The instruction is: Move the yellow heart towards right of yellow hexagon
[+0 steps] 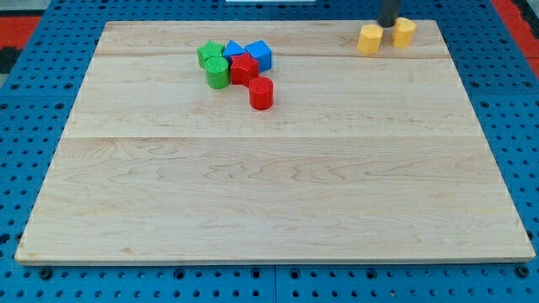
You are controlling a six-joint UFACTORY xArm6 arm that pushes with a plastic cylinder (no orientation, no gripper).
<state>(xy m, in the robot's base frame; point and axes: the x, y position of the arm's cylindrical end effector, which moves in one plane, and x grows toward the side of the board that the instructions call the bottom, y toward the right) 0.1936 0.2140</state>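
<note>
Two yellow blocks sit close together near the top right corner of the wooden board (278, 210). The left one (370, 39) looks like the yellow hexagon. The right one (404, 32) looks like the yellow heart, and it lies just right of and slightly above the hexagon. My dark rod comes down from the view's top edge. My tip (388, 25) is just above the narrow gap between the two yellow blocks, close to both; I cannot tell whether it touches them.
A cluster sits at the upper left: a green block (209, 55), a green cylinder (217, 73), two blue blocks (233, 50) (259, 55), a red block (244, 68) and a red cylinder (262, 93). A blue pegboard surrounds the board.
</note>
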